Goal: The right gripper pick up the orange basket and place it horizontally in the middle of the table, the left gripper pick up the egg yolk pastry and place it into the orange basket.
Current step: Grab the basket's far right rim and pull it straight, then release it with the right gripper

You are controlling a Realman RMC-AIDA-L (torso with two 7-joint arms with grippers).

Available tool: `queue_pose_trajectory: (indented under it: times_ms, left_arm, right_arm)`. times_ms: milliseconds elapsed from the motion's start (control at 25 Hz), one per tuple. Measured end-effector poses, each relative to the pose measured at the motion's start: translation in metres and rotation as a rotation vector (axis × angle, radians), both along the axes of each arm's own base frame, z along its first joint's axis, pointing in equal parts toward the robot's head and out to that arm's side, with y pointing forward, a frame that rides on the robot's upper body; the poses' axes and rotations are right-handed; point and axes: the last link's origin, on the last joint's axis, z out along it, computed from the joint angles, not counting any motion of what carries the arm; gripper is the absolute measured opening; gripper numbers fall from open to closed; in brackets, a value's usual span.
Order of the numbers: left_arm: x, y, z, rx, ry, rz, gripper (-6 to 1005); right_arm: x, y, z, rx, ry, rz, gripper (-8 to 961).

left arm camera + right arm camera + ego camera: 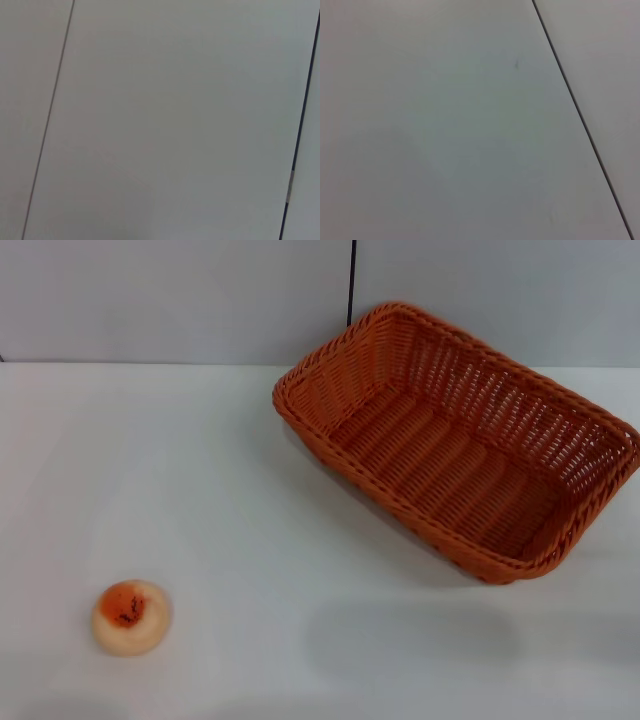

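The orange basket (460,440) lies on the white table (250,530) at the back right, set at a slant with its long side running from the back middle toward the right edge. It is empty. The egg yolk pastry (131,617) sits alone near the front left, its orange-red patch facing up. Neither gripper shows in the head view. Both wrist views show only plain grey panels with dark seams.
A grey wall with a dark vertical seam (352,285) stands behind the table. A faint shadow falls on the tabletop at the front middle (410,640).
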Motion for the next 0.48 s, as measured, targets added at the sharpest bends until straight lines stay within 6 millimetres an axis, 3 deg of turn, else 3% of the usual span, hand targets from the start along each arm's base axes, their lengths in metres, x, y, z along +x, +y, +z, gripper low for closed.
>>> queue_pose_trajectory:
  times_ms: [480]
  left_arm:
    - [0.0023, 0.0039, -0.0001, 0.003, -0.001, -0.014, 841]
  right_arm:
    - [-0.001, 0.0051, 0.0034, 0.001, -0.018, 0.007, 824]
